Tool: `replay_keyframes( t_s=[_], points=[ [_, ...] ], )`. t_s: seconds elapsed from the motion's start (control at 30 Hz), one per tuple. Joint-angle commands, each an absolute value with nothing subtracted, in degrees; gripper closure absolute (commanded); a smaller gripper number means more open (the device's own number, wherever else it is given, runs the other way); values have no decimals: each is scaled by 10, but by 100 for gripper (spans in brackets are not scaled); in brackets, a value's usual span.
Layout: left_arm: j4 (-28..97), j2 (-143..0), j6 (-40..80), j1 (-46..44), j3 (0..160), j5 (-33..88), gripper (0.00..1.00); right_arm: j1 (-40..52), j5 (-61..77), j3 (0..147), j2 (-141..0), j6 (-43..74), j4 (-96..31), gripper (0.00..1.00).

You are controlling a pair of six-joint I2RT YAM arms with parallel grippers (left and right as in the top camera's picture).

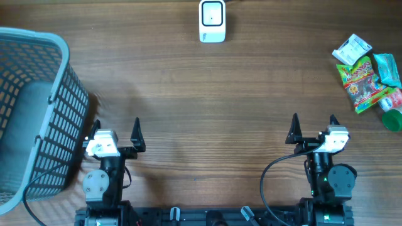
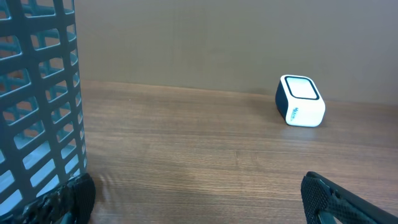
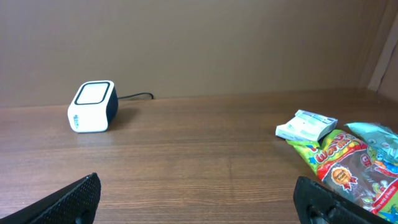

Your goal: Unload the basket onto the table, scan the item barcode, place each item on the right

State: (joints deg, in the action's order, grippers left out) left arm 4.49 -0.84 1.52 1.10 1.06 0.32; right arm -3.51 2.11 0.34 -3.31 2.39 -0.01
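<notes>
The white and navy barcode scanner (image 1: 212,21) stands at the table's far edge, its window facing up; it also shows in the left wrist view (image 2: 300,101) and the right wrist view (image 3: 93,106). The items lie in a pile at the far right: a green and red candy bag (image 1: 363,81) (image 3: 348,168), a white packet (image 1: 353,48) (image 3: 306,124) and a teal packet (image 1: 386,68). My left gripper (image 1: 116,123) (image 2: 199,202) and right gripper (image 1: 314,119) (image 3: 199,199) both hover open near the front edge over bare wood, holding nothing. The right gripper is nearer the items.
A large grey-blue mesh basket (image 1: 31,113) (image 2: 37,93) stands at the left, close beside my left gripper's outer finger (image 2: 74,199). A green round cap (image 1: 392,119) lies at the right edge. The scanner's black cable (image 3: 134,96) runs off behind it.
</notes>
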Motion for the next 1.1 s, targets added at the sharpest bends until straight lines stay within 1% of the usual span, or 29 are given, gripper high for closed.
replay_keyframes(
  t_s=[0.0,0.3,0.43,1.07],
  points=[
    [43,-3,4,10,4,10,0,-33,31,3,-36,11,1,0],
    [43,-3,4,10,4,10,0,-33,39,3,-34,16,1,0],
    [43,-3,4,10,4,10,0,-33,39,3,-2,15,6,0],
    [43,-4,4,10,4,10,0,-33,39,3,-3,15,1,0]
  ],
)
